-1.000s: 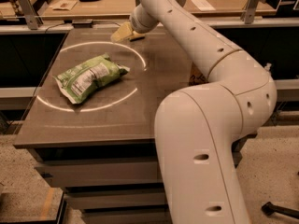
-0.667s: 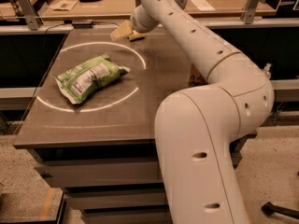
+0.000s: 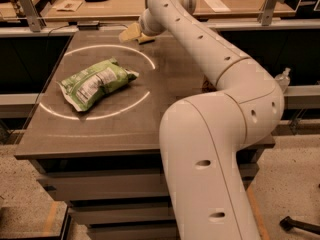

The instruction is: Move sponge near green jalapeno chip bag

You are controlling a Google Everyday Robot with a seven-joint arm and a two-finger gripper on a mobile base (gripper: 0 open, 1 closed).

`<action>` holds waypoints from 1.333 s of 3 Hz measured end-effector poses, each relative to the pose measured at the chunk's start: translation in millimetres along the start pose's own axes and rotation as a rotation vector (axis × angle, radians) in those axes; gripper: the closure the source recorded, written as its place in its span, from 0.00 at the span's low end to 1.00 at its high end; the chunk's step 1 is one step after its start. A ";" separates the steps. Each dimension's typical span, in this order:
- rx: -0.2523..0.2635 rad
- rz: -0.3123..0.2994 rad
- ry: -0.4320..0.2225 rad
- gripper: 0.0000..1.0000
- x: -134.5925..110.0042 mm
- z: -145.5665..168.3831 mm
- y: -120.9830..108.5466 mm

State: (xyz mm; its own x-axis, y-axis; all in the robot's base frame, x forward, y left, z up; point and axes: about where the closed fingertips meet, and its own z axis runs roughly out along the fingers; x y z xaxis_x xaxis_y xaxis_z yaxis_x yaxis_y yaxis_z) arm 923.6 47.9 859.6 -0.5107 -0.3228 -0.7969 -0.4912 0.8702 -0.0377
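Observation:
The green jalapeno chip bag (image 3: 97,81) lies crinkled on the left half of the dark table, white text panel up. My gripper (image 3: 131,33) is at the table's far edge, behind and to the right of the bag, well apart from it and low over the surface. A pale yellow blocky shape sits at its tip. I cannot tell the sponge apart from the gripper there; no separate sponge shows elsewhere on the table.
My white arm (image 3: 215,59) arcs over the right half of the table (image 3: 100,134) and hides it. A small tan-orange thing (image 3: 206,84) peeks out behind the arm. A wooden bench (image 3: 110,4) with clutter stands behind. Dark shelving flanks both sides.
The arm's upper joint has shifted slightly to the left. The gripper stays at the far edge. The bag has not moved.

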 end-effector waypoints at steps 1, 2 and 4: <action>0.038 -0.017 0.051 0.00 10.1 12.7 -5.0; 0.062 -0.022 0.089 0.00 17.1 20.5 -11.6; 0.071 -0.010 0.112 0.42 22.0 25.4 -21.3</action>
State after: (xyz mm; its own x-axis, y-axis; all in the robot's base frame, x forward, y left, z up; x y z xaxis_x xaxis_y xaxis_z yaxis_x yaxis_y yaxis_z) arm 940.8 31.8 827.5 -0.5838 -0.3673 -0.7241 -0.4470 0.8899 -0.0910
